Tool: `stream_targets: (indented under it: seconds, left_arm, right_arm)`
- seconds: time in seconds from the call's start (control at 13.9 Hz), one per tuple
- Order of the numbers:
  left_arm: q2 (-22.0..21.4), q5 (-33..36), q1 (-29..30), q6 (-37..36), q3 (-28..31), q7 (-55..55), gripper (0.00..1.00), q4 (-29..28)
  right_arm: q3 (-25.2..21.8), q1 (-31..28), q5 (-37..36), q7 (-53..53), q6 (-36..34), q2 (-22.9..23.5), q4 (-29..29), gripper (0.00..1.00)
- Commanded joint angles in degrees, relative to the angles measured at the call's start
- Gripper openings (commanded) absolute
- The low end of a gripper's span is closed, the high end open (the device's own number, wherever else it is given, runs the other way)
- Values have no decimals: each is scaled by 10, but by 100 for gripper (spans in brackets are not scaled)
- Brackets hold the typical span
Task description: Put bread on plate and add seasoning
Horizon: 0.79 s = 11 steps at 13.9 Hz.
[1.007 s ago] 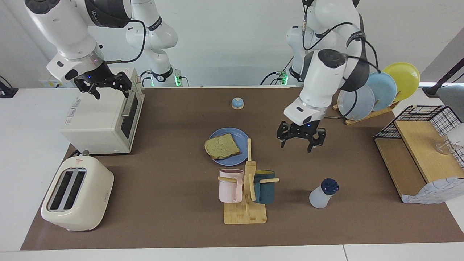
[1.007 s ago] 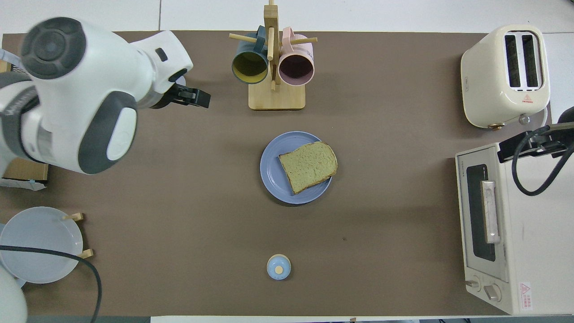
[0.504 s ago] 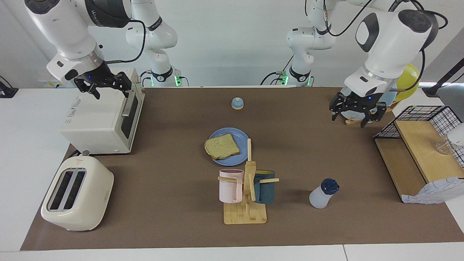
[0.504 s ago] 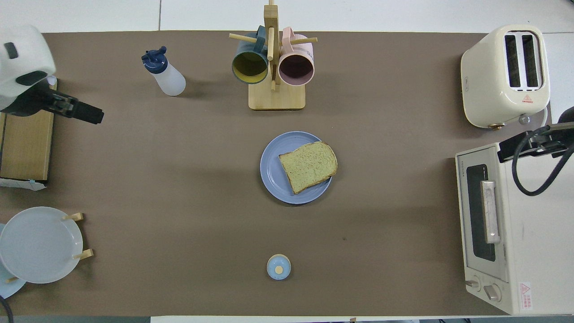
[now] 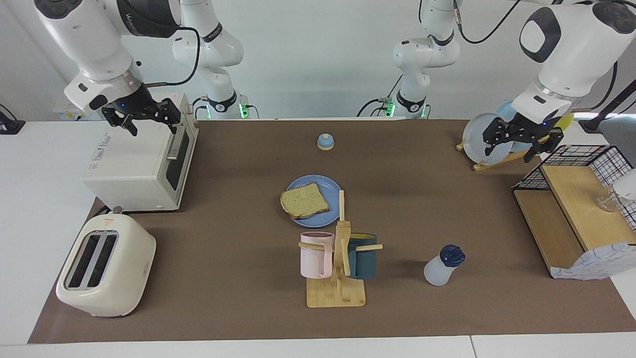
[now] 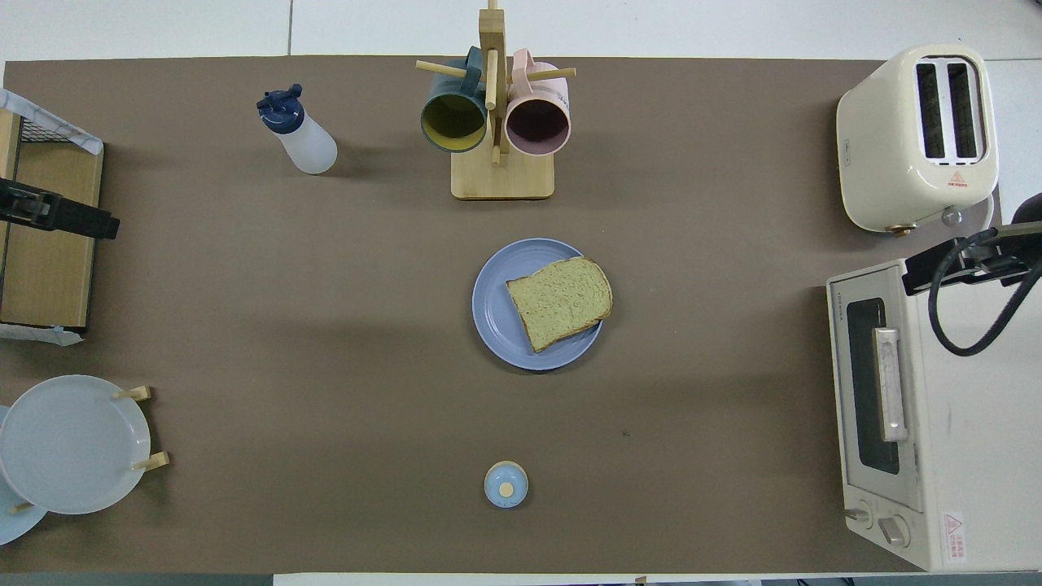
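While the toaster oven (image 5: pixel 141 164) occupies the right arm's end of the table, the right gripper (image 5: pixel 144 117) hangs over it, jaws open and empty. Left gripper (image 5: pixel 519 141) hangs over the wooden shelf (image 5: pixel 497 159), open, empty. Plate (image 5: pixel 325 186) carries the bread (image 5: pixel 304 200). Seasoning (image 5: pixel 443 265) stands beside the mug stand (image 5: pixel 338 278).

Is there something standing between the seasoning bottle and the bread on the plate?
Nothing stands directly between them. The seasoning bottle is upright and untouched; the mug rack stands beside it, just off the line to the bread on the plate.
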Motion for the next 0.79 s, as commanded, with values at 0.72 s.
stream_targets:
  seconds: [0.72]
  left_arm:
    - [-96, 3, -56, -112, 53, -112, 100, -70]
  right_arm:
    - [3, -4, 10, -8, 2, -5, -1, 100]
